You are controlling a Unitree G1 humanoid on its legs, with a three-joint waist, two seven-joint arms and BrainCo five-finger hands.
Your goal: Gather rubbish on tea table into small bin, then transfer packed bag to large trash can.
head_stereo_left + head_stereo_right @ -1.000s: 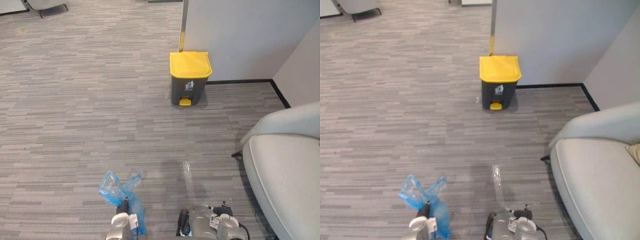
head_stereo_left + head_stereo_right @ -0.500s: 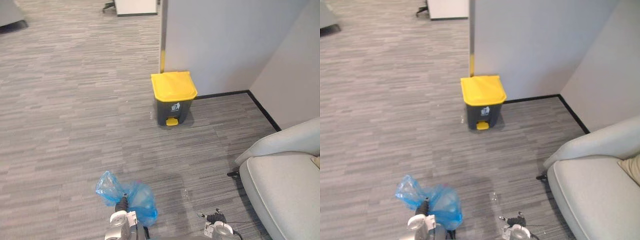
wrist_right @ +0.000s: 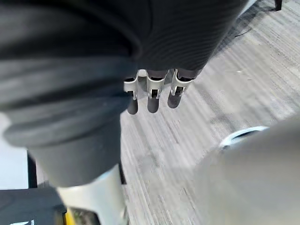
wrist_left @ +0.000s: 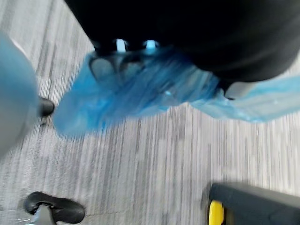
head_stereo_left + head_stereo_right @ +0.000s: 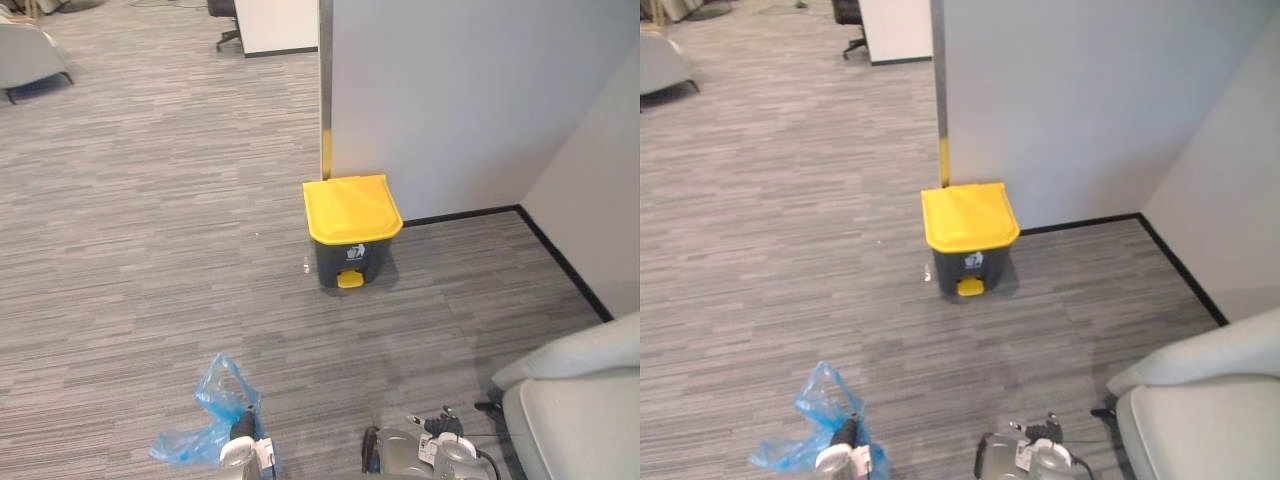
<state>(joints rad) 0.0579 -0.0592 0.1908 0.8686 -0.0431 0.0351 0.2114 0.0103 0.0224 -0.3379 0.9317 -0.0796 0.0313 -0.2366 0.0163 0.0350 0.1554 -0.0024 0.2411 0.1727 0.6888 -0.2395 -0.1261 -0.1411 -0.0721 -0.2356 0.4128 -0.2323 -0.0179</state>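
Crinkled, translucent blue plastic bag (image 5: 213, 398) bunched in the left hand (image 5: 243, 458), fingers curled round its neck, above striped grey carpet (image 5: 150, 250). Right hand (image 3: 151, 96) fingers hang relaxed, empty. Ahead, boxy dark-grey trash can (image 5: 350, 264), glossy yellow lid (image 5: 350, 208), white pictogram on front

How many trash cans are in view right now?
1. The trash can, grey with a yellow lid, stands on the floor ahead, against the wall. Another could be hidden behind that wall. The left robot hand holds the blue bag.
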